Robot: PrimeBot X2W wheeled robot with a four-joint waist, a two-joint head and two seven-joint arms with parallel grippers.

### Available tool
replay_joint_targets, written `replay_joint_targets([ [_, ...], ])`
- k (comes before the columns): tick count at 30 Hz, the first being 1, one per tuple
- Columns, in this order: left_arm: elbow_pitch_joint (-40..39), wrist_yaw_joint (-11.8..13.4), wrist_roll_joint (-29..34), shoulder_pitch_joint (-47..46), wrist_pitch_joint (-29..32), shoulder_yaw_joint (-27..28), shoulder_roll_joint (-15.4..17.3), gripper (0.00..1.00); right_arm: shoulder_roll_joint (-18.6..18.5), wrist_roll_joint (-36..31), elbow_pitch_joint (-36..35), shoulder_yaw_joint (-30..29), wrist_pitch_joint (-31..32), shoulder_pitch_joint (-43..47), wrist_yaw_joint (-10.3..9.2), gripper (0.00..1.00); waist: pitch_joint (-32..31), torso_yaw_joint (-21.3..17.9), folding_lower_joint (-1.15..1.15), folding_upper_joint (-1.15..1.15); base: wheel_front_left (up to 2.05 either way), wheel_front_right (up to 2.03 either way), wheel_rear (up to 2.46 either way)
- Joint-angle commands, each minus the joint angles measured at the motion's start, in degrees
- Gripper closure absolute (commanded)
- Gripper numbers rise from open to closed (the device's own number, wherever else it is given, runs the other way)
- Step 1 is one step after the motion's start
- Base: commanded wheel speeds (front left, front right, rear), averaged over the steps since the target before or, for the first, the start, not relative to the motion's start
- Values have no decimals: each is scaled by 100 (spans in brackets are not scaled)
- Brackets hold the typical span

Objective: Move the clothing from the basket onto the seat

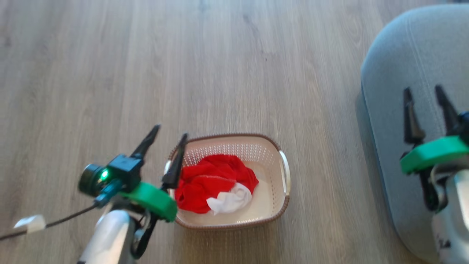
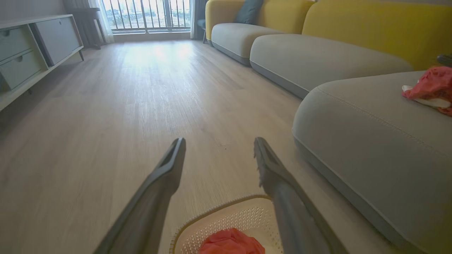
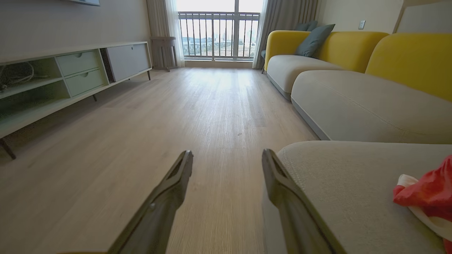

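Your left gripper (image 1: pixel 171 132) hovers over the left end of the basket (image 1: pixel 284 198), fingers spread and empty, tilted up and to the right. Your right gripper (image 1: pixel 422 89), also wide open and holding nothing, sits above the seat (image 1: pixel 395 73). Red-and-white clothing (image 1: pixel 214 181) lies bunched in the basket, whose long axis runs left to right in the head view. The wrist views show more: another red garment (image 3: pixel 425 192) on the seat.
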Motion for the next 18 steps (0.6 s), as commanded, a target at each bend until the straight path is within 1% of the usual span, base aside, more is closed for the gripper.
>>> replay_joint_targets([
  [1, -239, 44, 89, -31, -28, 394, 7, 0, 5, -55, -274, 172, -52, 87, -1, 0, -152, 83, 1, 0, 0, 0, 0],
  [4, -309, 92, 153, 177, -28, 721, -70, 0, 60, -76, -452, 298, -52, 308, -1, 0, -256, 100, 1, 0, 0, 0, 0],
  [5, -309, 92, 153, 177, -28, 721, -70, 0, 60, -76, -452, 298, -52, 308, -1, 0, -256, 100, 1, 0, 0, 0, 0],
  [7, -363, 111, 216, 310, -28, 889, -124, 0, 120, -48, -583, 314, -52, 469, -1, 0, -334, 121, 1, 0, 0, 0, 0],
  [12, -519, 225, 313, 653, -28, 1343, -246, 0, 252, 43, -908, 514, -52, 869, -1, 0, -517, 134, 1, 0, 0, 0, 0],
  [18, -667, 337, 402, 1051, -28, 1708, -344, 0, 310, 22, -1115, 877, -52, 1303, -1, 0, -673, 120, 1, 0, 0, 0, 0],
])
